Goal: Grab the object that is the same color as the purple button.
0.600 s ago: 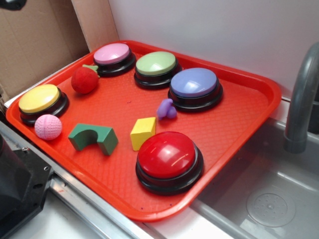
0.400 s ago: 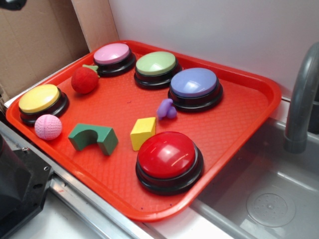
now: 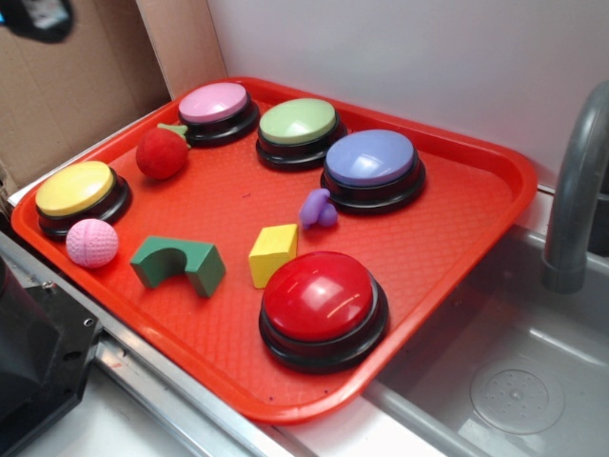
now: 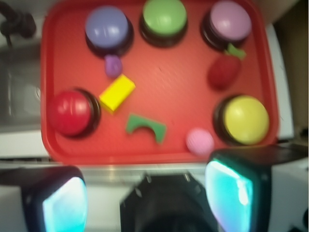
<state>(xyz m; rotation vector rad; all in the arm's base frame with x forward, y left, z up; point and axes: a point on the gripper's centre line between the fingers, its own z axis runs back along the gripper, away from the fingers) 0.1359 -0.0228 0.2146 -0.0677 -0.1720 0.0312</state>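
The small purple lumpy toy (image 3: 317, 209) lies on the red tray (image 3: 457, 228), just in front of the lavender-blue dome button (image 3: 370, 158). In the wrist view the toy (image 4: 113, 65) sits right below that button (image 4: 106, 27) at the upper left. My gripper (image 4: 149, 193) hangs high above the tray's near edge, far from the toy. It is open wide with nothing between its fingers (image 4: 236, 188). In the exterior view only a dark blurred part of it (image 3: 33, 17) shows at the top left corner.
Also on the tray are a yellow block (image 3: 273, 253), a red button (image 3: 321, 297), a green arch (image 3: 178, 264), a pink ball (image 3: 91, 242), a red strawberry (image 3: 161, 152), and yellow (image 3: 74, 188), pink (image 3: 214, 103) and green (image 3: 298, 121) buttons. A sink (image 3: 514, 381) and faucet (image 3: 576, 190) are at the right.
The dark gripper part at the top left corner of the exterior view has come a little further into the frame. Nothing on the tray has moved.
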